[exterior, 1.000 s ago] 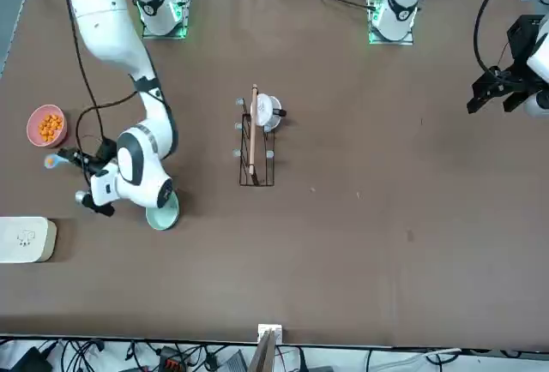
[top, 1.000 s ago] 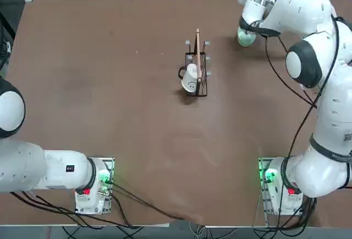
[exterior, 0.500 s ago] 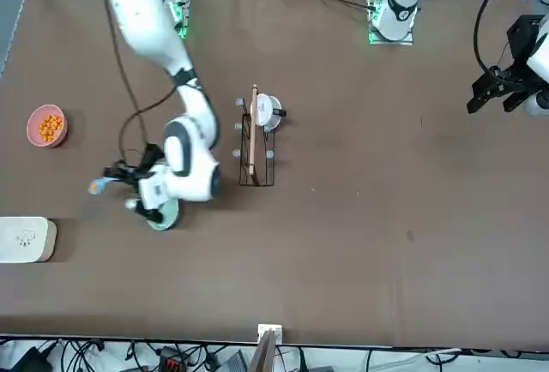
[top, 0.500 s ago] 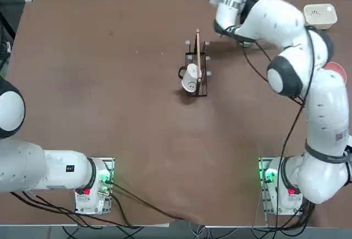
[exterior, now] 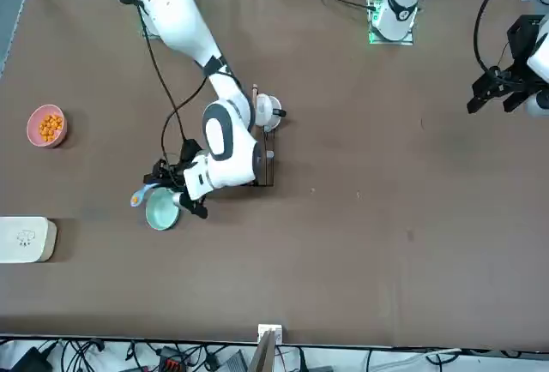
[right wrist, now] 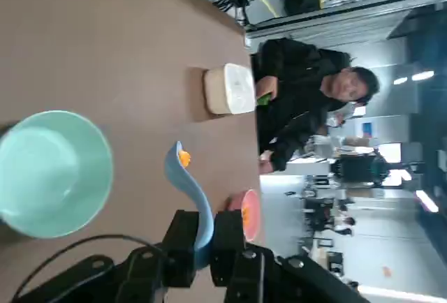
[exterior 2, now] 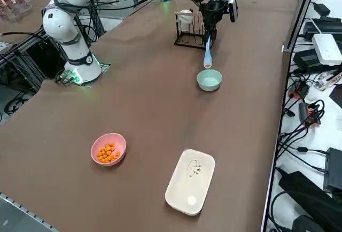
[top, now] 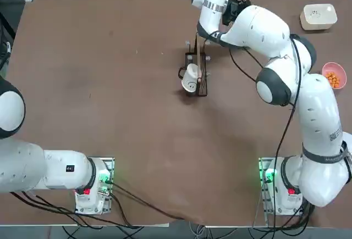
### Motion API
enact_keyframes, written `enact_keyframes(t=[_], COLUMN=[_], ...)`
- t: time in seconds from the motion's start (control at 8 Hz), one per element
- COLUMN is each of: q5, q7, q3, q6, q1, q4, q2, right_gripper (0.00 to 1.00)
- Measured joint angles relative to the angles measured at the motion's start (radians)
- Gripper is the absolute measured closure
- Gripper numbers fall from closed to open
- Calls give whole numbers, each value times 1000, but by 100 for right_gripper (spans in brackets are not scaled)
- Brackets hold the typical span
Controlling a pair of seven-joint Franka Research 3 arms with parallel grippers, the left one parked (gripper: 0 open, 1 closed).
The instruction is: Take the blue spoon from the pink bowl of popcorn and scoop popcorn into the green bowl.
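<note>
The right gripper (right wrist: 204, 244) pinches the handle of the blue spoon (right wrist: 190, 190) between its two fingers (right wrist: 180, 241), which are closed narrowly on it. The spoon juts out beyond the fingertips, and its scoop carries a single orange piece of popcorn (right wrist: 184, 157). Seen from the right side, the spoon (exterior 2: 207, 56) hangs from the gripper (exterior 2: 210, 30) with the scoop just above and beside the green bowl (exterior 2: 209, 79), not touching it. From the front, the scoop (exterior: 137, 198) sits at the bowl's rim (exterior: 162, 213). The bowl's inside looks bare. A wire rack (exterior 2: 191, 31) with a white mug (exterior 2: 185, 17) stands just behind the gripper. The pink bowl (exterior 2: 108, 148), holding more popcorn (exterior 2: 108, 153), rests well apart, near a white box (exterior 2: 191, 180).
</note>
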Motion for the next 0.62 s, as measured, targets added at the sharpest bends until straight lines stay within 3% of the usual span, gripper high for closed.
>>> enact_keyframes(t=[0.62], q5=[339], q7=[36], q3=[-1], q6=[104], q1=[-104], q4=[60], q2=[-25], right_gripper=[88])
